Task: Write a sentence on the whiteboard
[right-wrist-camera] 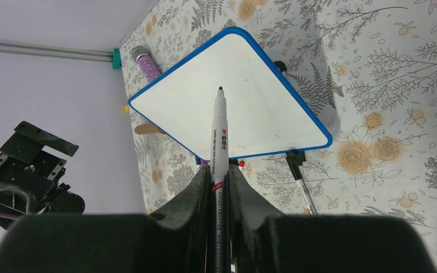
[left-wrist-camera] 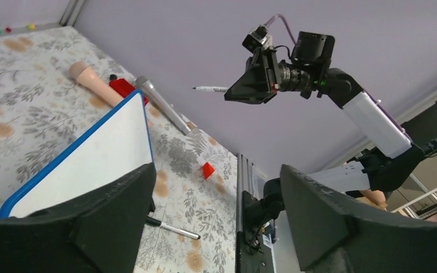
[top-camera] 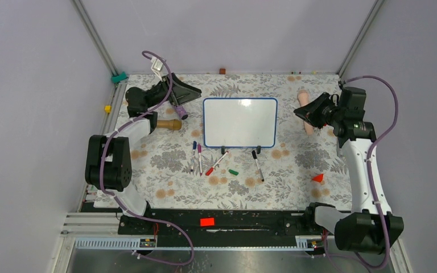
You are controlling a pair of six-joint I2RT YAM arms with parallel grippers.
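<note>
The whiteboard (top-camera: 240, 122) stands on its two black clip feet in the middle of the table, blue-framed and blank; the sentence shows in no view. The board also shows in the left wrist view (left-wrist-camera: 97, 159) and the right wrist view (right-wrist-camera: 244, 114). My right gripper (top-camera: 305, 111) (right-wrist-camera: 219, 170) is shut on a white marker (right-wrist-camera: 220, 131) with its black tip uncapped, held in the air to the right of the board and pointing toward it. The marker shows from the left wrist too (left-wrist-camera: 210, 89). My left gripper (top-camera: 189, 91) (left-wrist-camera: 217, 173) is open and empty, raised at the board's upper left.
Several loose markers (top-camera: 199, 156) lie in front of the board, one black-capped (top-camera: 258, 165), with a green cap (top-camera: 234, 172). A red wedge (top-camera: 318, 178) lies at the right. A wooden handle (top-camera: 170, 124), a purple glitter tube (top-camera: 179, 111) and a peach cylinder (top-camera: 303, 99) lie nearby.
</note>
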